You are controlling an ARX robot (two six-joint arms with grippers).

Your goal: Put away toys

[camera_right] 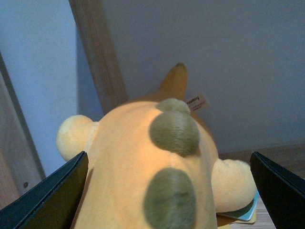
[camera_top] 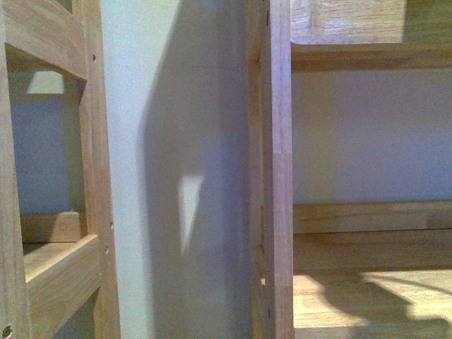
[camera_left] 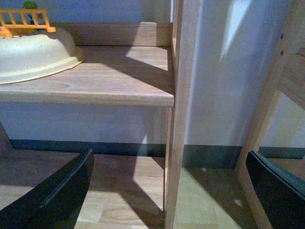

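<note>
One orange-yellow plush toy with olive spots sits between the wide-spread fingers of the right tool, close to a pale wall and a wooden post. Whether the fingers press it, I cannot tell. Beyond, the left tool hangs open before a wooden shelf carrying a cream bowl; an upright post stands between its fingers.

The left gripper has its dark fingers spread wide with nothing between them. The right gripper is also spread wide, one finger at each side of the wrist view. Neither arm appears in the front view.
</note>
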